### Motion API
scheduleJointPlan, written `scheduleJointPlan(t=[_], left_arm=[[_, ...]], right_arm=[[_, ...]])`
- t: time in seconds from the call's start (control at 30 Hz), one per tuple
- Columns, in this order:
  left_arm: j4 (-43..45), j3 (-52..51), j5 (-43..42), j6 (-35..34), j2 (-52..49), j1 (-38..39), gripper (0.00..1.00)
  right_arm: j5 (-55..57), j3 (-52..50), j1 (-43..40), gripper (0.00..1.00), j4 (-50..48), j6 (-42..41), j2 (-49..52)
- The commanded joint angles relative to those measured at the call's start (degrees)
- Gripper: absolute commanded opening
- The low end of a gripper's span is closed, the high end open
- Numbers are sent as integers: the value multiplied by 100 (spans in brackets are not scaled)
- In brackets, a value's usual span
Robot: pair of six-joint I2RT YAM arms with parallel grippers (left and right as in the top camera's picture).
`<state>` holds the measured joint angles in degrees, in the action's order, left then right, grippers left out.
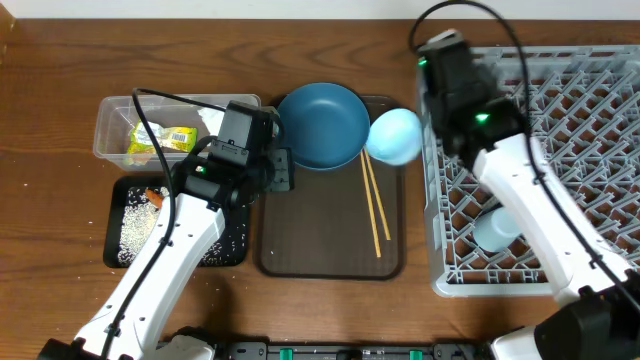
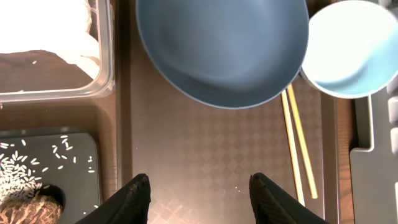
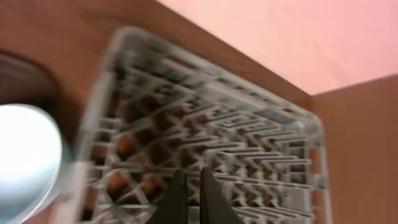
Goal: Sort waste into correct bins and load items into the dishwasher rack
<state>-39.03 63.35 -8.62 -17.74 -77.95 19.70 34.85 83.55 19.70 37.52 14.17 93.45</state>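
Note:
My left gripper [image 2: 199, 186] hangs open and empty over the dark brown serving tray [image 2: 211, 155]; in the overhead view it [image 1: 280, 172] is just left of the blue plate [image 1: 322, 125]. The plate [image 2: 221, 50], a pale blue bowl [image 1: 393, 136] and wooden chopsticks [image 1: 372, 205] lie on that tray. The clear tub [image 1: 112, 112] holds a yellow-green wrapper [image 1: 172, 140] and a white napkin [image 2: 43, 25]. Rice and a carrot [image 1: 155, 197] lie in the black tray [image 1: 115, 215]. My right gripper [image 3: 193, 186] is shut and empty above the grey rack [image 1: 570, 130].
A light-blue cup [image 1: 495, 228] stands inside the rack near its front left. A small brown piece [image 2: 31, 208] lies among the rice in the black tray. Bare wooden tabletop [image 1: 60, 60] stretches along the far left and back.

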Motion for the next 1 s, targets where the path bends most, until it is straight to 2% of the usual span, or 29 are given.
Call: scheduleJointPlan(t=[0.0,0.07,0.2,0.37,0.57,0.67,0.83,0.9,0.97], left_arm=[[7,140,94,55,17,-20,52],[11,140,339,50,15,-17,52],[31,140,501,55,15,-17,52],[28,140,459,50,15,-13,52],[28,140,459,52,15,-13,52],[28,140,459,52,15,-13,53],[24,140,459,55,15,-13,52],[20,140,459,55,15,-13,53],[9,140,459,55,15,-13,53]], right_arm=[[-457,105,-264,1,48,470,-87],[-1145,105,-291,1,129,258,-87],[-2581,105,-275,1,153,-699,-87],[-3681,103,-195,9,85,-1285,-48],[-3724,103,149,25,103,-1228,109],[-3724,103,275,30,103,-929,299],[-3720,103,415,47,35,-444,807],[-3703,103,417,46,7,-422,968],[-3679,103,417,13,2,-426,1075]])
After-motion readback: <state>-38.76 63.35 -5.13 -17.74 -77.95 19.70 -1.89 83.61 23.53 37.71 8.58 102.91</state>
